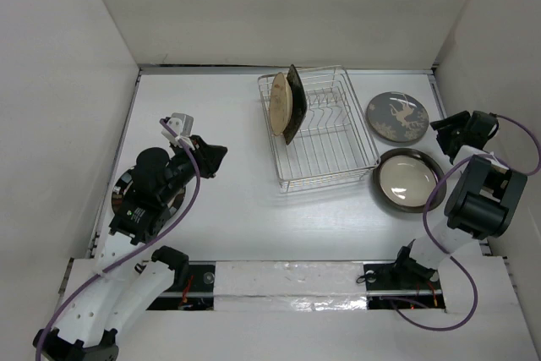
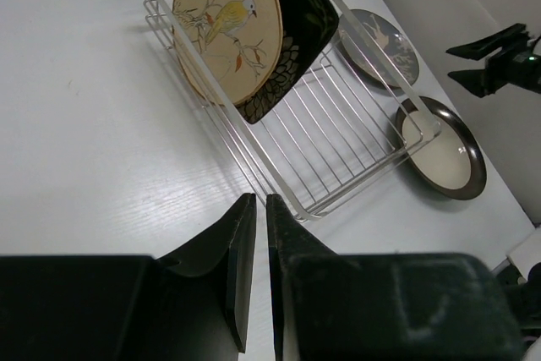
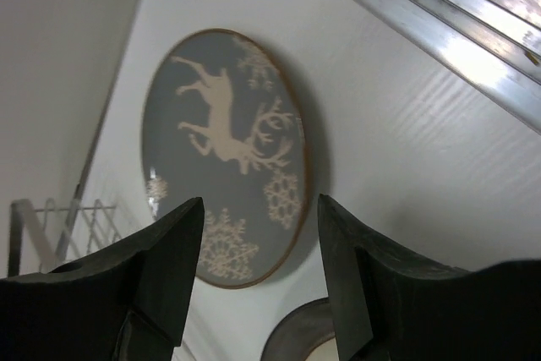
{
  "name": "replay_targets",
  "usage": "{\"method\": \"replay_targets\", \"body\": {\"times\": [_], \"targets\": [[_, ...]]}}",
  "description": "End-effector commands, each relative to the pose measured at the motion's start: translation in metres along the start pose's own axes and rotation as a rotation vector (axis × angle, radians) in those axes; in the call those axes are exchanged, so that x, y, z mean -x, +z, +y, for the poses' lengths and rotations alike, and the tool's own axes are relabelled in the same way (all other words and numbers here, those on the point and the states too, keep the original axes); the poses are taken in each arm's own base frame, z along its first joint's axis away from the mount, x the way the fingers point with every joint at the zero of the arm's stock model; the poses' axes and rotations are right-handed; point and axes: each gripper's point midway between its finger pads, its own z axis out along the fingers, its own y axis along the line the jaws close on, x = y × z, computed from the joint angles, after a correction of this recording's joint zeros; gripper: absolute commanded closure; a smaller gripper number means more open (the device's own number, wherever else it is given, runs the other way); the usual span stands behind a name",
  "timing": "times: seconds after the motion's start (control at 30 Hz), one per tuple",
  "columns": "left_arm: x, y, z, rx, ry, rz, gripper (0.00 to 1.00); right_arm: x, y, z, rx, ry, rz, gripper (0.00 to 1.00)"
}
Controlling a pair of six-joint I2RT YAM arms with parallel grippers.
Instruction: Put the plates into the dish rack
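The silver wire dish rack (image 1: 334, 148) stands at the table's middle right. A tan round plate (image 1: 281, 101) and a black square plate (image 1: 293, 104) stand upright at its left end; the left wrist view shows the tan plate (image 2: 224, 27) with a bird on it and the black plate (image 2: 296, 48) behind. A dark round plate with a pale deer (image 1: 396, 116) and a dark plate with a cream centre (image 1: 407, 178) lie flat right of the rack. My left gripper (image 1: 218, 158) is shut and empty, left of the rack. My right gripper (image 3: 260, 206) is open just right of the deer plate (image 3: 224, 150).
White walls close in the table on the left, back and right. A metal rail (image 3: 439, 31) runs along the right edge near my right gripper. The rack's right part (image 2: 338, 133) holds no plates.
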Motion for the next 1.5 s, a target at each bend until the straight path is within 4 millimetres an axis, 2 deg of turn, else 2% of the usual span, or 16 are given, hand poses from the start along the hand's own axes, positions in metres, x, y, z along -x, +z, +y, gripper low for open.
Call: {"method": "replay_targets", "body": {"times": [0.0,0.13,0.3,0.47,0.63,0.7,0.73,0.9,1.1,1.13,1.2,1.23,1.27,1.37,1.43,1.47], "targets": [[0.013,-0.005,-0.011,-0.037,0.031,-0.052,0.92,0.023,0.017,0.011,0.035,-0.012,-0.042,0.38],[0.007,-0.003,-0.021,-0.067,0.042,-0.026,0.92,0.007,0.039,-0.008,-0.004,-0.015,0.027,0.37],[0.01,-0.006,-0.023,-0.069,0.048,-0.038,0.91,-0.014,0.051,-0.01,0.034,0.011,0.124,0.4],[0.011,-0.007,-0.022,-0.063,0.05,-0.044,0.91,-0.043,0.067,-0.026,0.009,0.063,0.215,0.45],[0.009,-0.006,-0.023,-0.069,0.05,-0.038,0.91,-0.044,0.068,-0.025,0.019,0.068,0.217,0.51],[0.011,-0.005,-0.022,-0.062,0.05,-0.042,0.91,-0.044,0.07,-0.015,0.061,0.073,0.246,0.54],[0.011,-0.004,-0.021,-0.059,0.049,-0.039,0.91,-0.053,0.073,-0.017,0.075,0.082,0.289,0.57],[0.01,-0.004,-0.019,-0.05,0.05,-0.041,0.92,-0.055,0.085,-0.006,0.106,0.071,0.339,0.57],[0.01,-0.003,-0.019,-0.049,0.053,-0.036,0.92,-0.061,0.089,-0.007,0.103,0.071,0.397,0.57],[0.011,-0.003,-0.019,-0.046,0.053,-0.039,0.92,-0.061,0.09,-0.006,0.105,0.07,0.402,0.59],[0.01,-0.002,-0.018,-0.041,0.055,-0.033,0.92,-0.062,0.09,-0.006,0.108,0.07,0.41,0.7],[0.008,-0.001,-0.018,-0.043,0.054,-0.029,0.92,-0.061,0.09,-0.006,0.109,0.068,0.407,0.77],[0.009,-0.002,-0.018,-0.046,0.054,-0.031,0.92,-0.061,0.09,-0.007,0.106,0.066,0.402,0.88],[0.01,-0.003,-0.016,-0.031,0.057,-0.039,0.92,-0.062,0.086,-0.009,0.11,0.06,0.378,1.0],[0.009,-0.002,-0.016,-0.034,0.057,-0.034,0.92,-0.055,0.081,-0.004,0.124,0.06,0.333,1.0],[0.008,-0.002,-0.017,-0.042,0.058,-0.03,0.92,-0.059,0.08,-0.006,0.121,0.056,0.301,1.0]]}}
